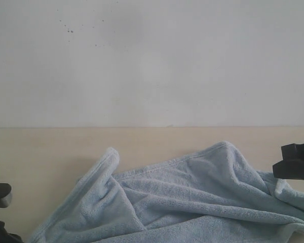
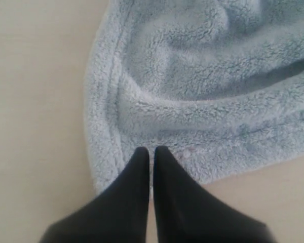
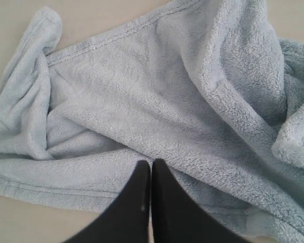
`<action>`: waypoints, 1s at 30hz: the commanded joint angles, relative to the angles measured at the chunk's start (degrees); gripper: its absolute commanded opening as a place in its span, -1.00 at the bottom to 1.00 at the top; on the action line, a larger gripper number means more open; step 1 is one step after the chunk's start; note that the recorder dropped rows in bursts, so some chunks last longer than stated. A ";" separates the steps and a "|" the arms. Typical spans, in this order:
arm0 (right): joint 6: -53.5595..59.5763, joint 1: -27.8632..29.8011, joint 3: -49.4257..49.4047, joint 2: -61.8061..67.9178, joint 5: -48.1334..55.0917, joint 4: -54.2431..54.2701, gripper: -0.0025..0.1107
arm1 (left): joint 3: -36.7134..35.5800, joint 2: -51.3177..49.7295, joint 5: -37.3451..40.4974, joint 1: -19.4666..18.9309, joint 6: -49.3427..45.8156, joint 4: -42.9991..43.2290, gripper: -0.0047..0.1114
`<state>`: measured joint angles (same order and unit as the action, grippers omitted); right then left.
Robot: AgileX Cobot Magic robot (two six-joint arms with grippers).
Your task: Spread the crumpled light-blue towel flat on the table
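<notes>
Beige table (image 1: pixel 40 152) below speckled white wall (image 1: pixel 152 61). Light-blue towel (image 1: pixel 192 192) lies rumpled, ridges and folds throughout; spreading barely begun, flattening all left. At towel hem, left fingers (image 2: pixel 142 164) pressed together; right fingers (image 3: pixel 143 177) pressed together, towel bulk just beyond tips. Pinch on cloth unclear. Near towel edge cut off; label unseen.
</notes>
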<state>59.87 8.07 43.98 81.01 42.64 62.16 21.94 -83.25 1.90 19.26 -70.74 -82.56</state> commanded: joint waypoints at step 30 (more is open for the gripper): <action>0.72 -0.03 0.03 -0.41 0.23 0.50 -0.96 | 0.16 -11.53 -1.04 -0.17 -0.59 1.39 -0.85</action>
<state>60.13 8.07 43.98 81.01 42.64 62.16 24.87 -94.23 0.68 19.26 -71.52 -81.42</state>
